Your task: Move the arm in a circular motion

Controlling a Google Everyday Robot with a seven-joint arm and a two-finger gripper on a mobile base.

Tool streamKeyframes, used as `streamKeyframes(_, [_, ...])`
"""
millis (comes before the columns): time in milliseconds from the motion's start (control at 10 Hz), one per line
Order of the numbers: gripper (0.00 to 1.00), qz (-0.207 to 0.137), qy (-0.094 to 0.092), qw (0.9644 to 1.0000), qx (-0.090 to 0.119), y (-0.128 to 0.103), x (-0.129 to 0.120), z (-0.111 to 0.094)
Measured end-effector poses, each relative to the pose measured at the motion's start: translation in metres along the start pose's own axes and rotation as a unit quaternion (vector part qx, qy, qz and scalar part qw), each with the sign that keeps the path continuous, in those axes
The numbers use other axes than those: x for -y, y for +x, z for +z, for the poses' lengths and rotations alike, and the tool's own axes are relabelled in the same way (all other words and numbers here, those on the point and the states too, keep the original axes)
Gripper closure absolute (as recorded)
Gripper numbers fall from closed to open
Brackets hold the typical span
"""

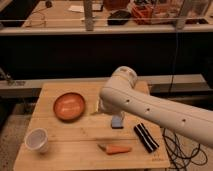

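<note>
- A large cream-white arm (pixel 150 105) reaches in from the right and hangs over the middle of a wooden bench (pixel 70 156). Its rounded joint sits highest, above the far centre.
- The claw (pixel 101 106) is mostly hidden behind the arm's thick segment, high over the bench just right of an orange bowl (pixel 70 106). Whether it is open or closed cannot be told, and nothing is seen held in it.
- On the bench lie a white cup (pixel 37 140) at front left, a small blue block (pixel 117 122) under the arm, a carrot (pixel 116 149) near the front, and a black striped bar (pixel 146 138) to its right.
- The arm looks stiff, smooth and heavy, far bulkier than these light items. The circling task likely calls for no grasp at all.
- A low sweep could knock over the bowl or the blue block.
</note>
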Motion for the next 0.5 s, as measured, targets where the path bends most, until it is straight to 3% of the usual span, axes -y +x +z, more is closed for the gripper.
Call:
streamKeyframes(200, [0.2,-0.033,0.039,0.9986,-0.013,0.046,0.028,-0.007])
streamKeyframes(500, [0.2,-0.06,0.099,0.9929,-0.024,0.109,0.082,-0.011])
